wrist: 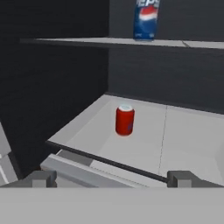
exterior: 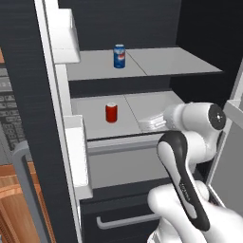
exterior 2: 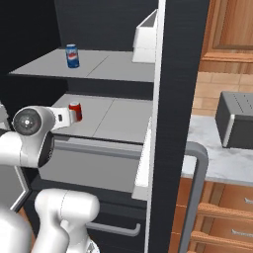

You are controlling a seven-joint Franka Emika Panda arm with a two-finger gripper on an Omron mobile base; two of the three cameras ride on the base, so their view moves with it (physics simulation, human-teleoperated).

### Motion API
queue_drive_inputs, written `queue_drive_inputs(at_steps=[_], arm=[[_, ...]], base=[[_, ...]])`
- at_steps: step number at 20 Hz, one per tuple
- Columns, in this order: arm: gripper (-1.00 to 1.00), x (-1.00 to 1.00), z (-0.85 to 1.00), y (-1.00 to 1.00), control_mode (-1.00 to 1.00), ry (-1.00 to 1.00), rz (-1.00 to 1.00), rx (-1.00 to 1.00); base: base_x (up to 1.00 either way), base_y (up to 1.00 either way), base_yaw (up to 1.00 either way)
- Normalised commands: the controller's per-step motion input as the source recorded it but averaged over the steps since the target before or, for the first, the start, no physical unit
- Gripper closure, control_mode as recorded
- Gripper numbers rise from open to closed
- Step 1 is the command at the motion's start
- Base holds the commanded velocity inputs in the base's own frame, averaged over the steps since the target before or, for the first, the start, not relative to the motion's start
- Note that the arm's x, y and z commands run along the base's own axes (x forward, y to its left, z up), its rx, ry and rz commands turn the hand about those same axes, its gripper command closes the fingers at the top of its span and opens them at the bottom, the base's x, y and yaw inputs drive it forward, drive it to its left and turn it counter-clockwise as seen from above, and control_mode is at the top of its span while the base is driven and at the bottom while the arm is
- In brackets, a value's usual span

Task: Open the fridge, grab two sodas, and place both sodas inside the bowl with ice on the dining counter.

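The fridge (exterior: 123, 23) stands with both doors swung open, grey shelves showing. A red soda (exterior: 111, 113) (exterior 2: 75, 109) (wrist: 124, 120) is upright on the lower shelf. The blue soda (exterior: 119, 56) (exterior 2: 72, 56) (wrist: 146, 19) stands on the shelf above. My gripper (wrist: 113, 178) is open and holds nothing. It hovers at the front edge of the lower shelf, pointed at the red can and a short way from it. In the left base view the gripper (exterior: 150, 124) is over the right half of that shelf. The bowl with ice and the dining counter are out of view.
White door bins (exterior: 64, 33) (exterior 2: 146, 37) hang on the open doors at either side. A black drawer with a grey bar handle (exterior: 123, 220) lies below the shelves. Right of the fridge, a dark grey appliance (exterior 2: 237, 121) sits on a marbled wall countertop (exterior 2: 212, 158) over wooden cabinets.
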Motion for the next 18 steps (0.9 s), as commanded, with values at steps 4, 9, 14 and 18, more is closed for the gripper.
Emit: queue_drive_inputs(at_steps=[4, 9, 14, 18], arm=[[-1.0, 0.24, -0.13, 0.0, -1.0, 0.0, 0.0, 0.08], [-1.0, 0.23, -0.11, 0.0, -1.0, -0.02, 0.0, 0.09], [-1.0, 0.41, -0.14, 0.0, -1.0, -0.03, 0.0, 0.08], [-1.0, 0.56, -0.07, -0.01, -1.0, 0.01, 0.0, 0.05]], base=[[0.0, 0.0, 0.0], [0.0, 0.0, 0.0], [0.0, 0.0, 0.0], [0.0, 0.0, 0.0]])
